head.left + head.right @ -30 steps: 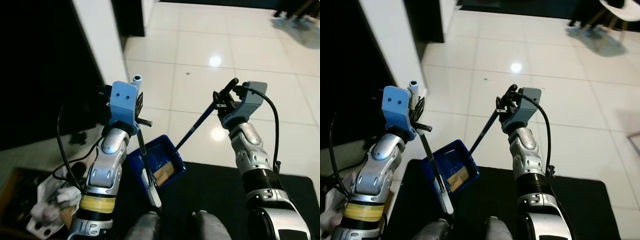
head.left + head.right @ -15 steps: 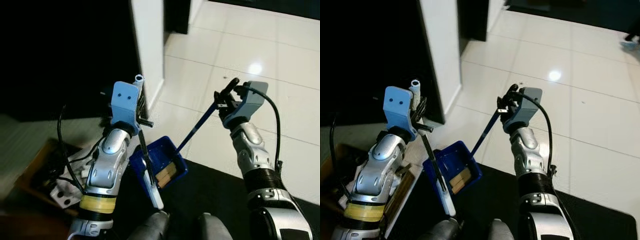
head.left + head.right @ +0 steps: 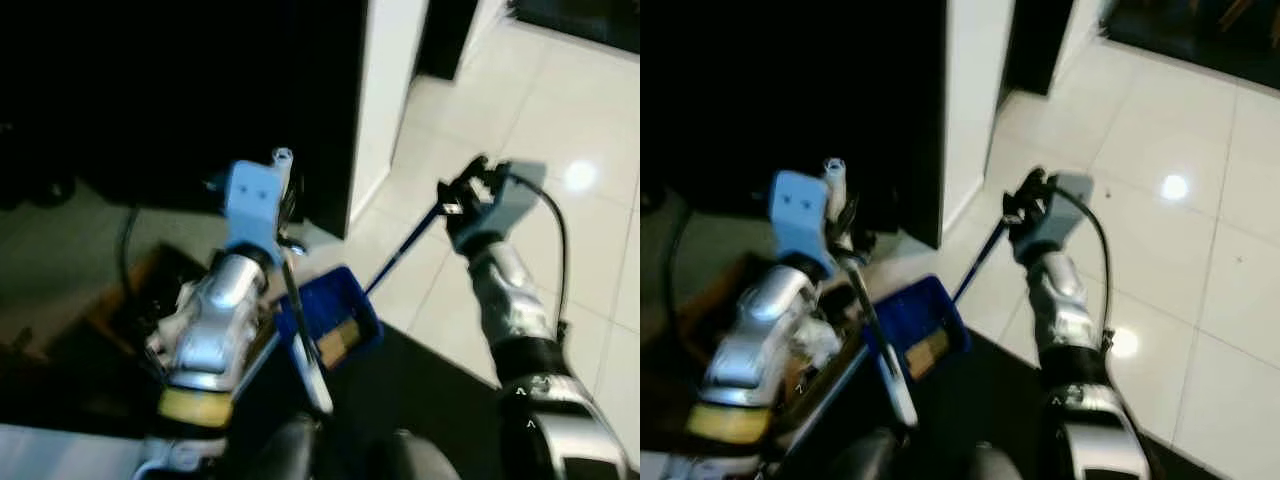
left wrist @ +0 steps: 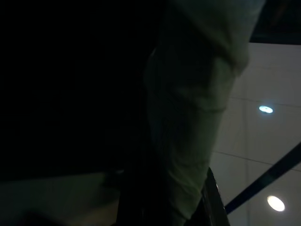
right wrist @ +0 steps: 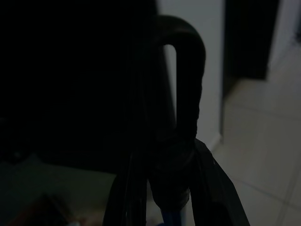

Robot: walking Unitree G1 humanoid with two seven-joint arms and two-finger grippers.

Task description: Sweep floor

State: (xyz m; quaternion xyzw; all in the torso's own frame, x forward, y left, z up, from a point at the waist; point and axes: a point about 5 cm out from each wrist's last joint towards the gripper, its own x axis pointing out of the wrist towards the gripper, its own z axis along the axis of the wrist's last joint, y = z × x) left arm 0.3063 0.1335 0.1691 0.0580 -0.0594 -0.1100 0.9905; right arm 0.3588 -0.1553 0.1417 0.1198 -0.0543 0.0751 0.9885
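Meanwhile, the whole picture had swung toward the robot's left over the last second: the white wall edge (image 3: 385, 110), earlier at the left of the head views, now stood near the middle, and a dark room took up the left half, so the robot, not the things, had turned. Both arms kept their pose through it. The right gripper (image 3: 462, 192) stayed clamped on the looped black top of the one dustpan handle (image 3: 400, 250), a blue rod slanting down to the single blue dustpan (image 3: 330, 318), which hung just above the floor beside the black mat (image 3: 420, 370) with something tan inside it. The left gripper (image 3: 285, 205) held the one broom (image 3: 300, 340) upright, its fingers pressed on the thick pale upper part of the handle, whose pale lower part reached down by the robot's legs. A low box of clutter (image 3: 150, 320) lay on the floor to the left. The blur suggested the turn was not finished. Judging from this, no sweeping stroke was under way; the robot seemed to be carrying both tools toward the darker area, with the glossy white tiles (image 3: 1200, 300) now off to its right.
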